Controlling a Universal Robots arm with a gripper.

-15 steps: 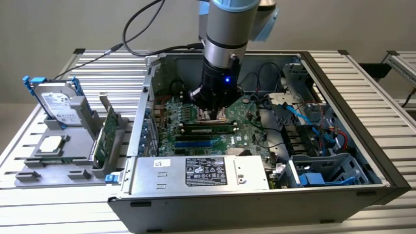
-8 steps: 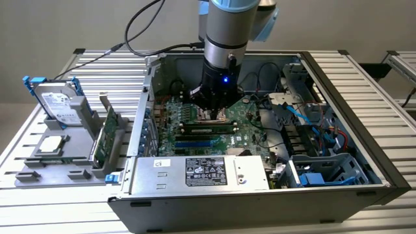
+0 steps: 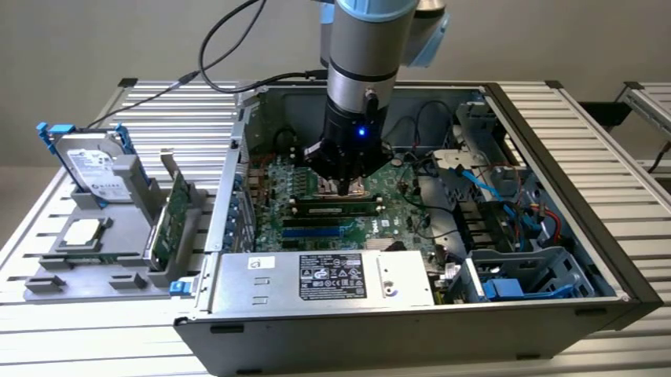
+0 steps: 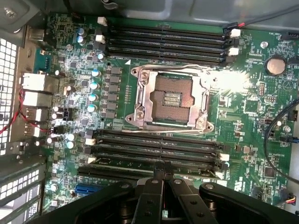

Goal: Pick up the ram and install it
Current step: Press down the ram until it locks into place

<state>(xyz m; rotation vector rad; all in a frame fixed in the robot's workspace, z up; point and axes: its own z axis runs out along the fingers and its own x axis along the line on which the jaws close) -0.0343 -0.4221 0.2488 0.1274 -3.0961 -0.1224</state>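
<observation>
My gripper (image 3: 344,187) hangs inside the open computer case (image 3: 587,228), low over the large green motherboard (image 3: 394,184). Its fingers are shut together with nothing between them. In the wrist view the shut gripper (image 4: 163,167) stands directly above the bank of memory slots (image 4: 154,140) beside the empty CPU socket (image 4: 170,95). The ram (image 3: 335,210), a narrow green stick with a pale label, sits in one of those slots just under the fingertips. In the wrist view the ram (image 4: 117,162) runs along its slot; whether the fingertips touch it I cannot tell.
A second slot bank (image 4: 163,44) lies on the socket's far side. The power supply (image 3: 325,276) fills the case's near edge, with a drive cage (image 3: 519,275) and blue cables at the exterior view's right. A grey holder (image 3: 89,263) outside the case carries a hard drive (image 3: 93,169) and an upright green board (image 3: 168,220).
</observation>
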